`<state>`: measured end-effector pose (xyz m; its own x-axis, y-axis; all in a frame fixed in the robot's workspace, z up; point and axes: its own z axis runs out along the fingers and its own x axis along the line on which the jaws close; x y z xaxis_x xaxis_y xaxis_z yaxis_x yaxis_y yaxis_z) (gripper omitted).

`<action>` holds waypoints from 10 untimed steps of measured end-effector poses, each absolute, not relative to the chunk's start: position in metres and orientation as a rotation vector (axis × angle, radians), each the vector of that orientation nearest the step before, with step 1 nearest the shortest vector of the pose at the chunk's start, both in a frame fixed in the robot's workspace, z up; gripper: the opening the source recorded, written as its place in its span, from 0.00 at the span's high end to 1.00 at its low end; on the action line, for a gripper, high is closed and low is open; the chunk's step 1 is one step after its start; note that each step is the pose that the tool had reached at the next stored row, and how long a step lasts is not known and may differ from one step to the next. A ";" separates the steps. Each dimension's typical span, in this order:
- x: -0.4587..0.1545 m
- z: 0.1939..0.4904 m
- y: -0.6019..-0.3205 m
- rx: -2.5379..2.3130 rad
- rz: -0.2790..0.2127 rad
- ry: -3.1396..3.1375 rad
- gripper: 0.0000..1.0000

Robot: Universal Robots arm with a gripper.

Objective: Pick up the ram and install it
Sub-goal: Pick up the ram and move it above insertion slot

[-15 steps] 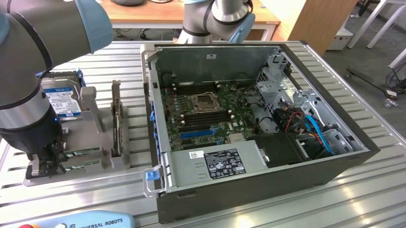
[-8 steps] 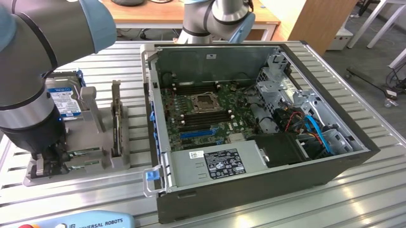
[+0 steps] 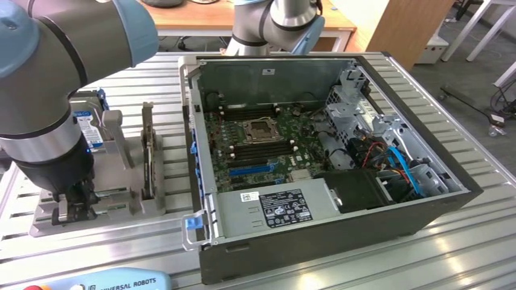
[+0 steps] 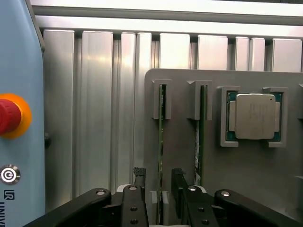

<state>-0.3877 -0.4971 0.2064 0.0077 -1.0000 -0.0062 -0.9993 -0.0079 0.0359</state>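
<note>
Grooved aluminium tabletop (image 4: 94, 94) carries a gray holder (image 4: 180, 142). The ram (image 4: 161, 132) stands on edge in its slot, long axis parallel to the grooves. Gripper (image 4: 158, 182) jaws stand apart, straddling the ram's middle.

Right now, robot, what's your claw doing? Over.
Claw open, straddling the ram in its grey holder. Not gripped yet. Second stick close alongside. Over.

Silver-grey arm (image 3: 40, 109) with pale blue joint caps (image 3: 139, 24) and a black, screw-studded hand (image 4: 158, 174).
</note>
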 end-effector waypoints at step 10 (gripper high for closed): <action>-0.379 0.206 -0.497 2.217 -0.046 -2.195 0.64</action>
<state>-0.3791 -0.4971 0.2059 0.0097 -0.9999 -0.0063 -0.9993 -0.0100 0.0358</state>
